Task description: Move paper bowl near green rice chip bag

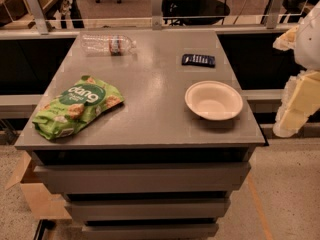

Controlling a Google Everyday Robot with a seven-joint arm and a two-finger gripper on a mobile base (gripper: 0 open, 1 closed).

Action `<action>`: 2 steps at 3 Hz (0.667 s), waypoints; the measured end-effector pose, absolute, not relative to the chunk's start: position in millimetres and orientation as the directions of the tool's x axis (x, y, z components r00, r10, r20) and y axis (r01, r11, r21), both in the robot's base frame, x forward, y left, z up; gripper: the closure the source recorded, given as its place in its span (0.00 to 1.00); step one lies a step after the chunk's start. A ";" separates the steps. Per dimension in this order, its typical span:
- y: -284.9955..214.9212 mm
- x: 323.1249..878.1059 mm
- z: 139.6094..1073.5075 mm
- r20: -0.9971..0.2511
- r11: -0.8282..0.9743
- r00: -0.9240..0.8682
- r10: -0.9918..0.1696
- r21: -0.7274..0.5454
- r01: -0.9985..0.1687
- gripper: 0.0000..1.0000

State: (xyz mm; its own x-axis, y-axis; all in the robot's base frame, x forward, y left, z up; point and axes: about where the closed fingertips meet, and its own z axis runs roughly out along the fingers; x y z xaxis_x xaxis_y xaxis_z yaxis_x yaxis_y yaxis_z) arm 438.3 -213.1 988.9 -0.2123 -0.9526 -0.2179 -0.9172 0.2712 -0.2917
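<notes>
The green rice chip bag lies front left on the table. The paper bowl sits upright at the right, well apart from it. My gripper hangs beyond the table's right edge, wide open. Farther back are a dark packet and a lying bottle.

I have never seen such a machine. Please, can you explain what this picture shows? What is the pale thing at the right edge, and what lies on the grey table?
The picture comes from the robot's one camera, looking down on a grey table. Where the camera is mounted is not known. The pale shape at the right edge is the robot's arm. Its claw hangs beside the table, to the right of the paper bowl, and touches nothing on the table. The bowl stands on the right and is empty. A green rice chip bag lies on the left, and a clear plastic bottle lies on its side at the back. A small dark packet lies behind the bowl.
</notes>
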 end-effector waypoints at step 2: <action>-197.7 439.5 984.6 -0.231 0.234 -0.170 -0.958 -0.287 -0.929 0.00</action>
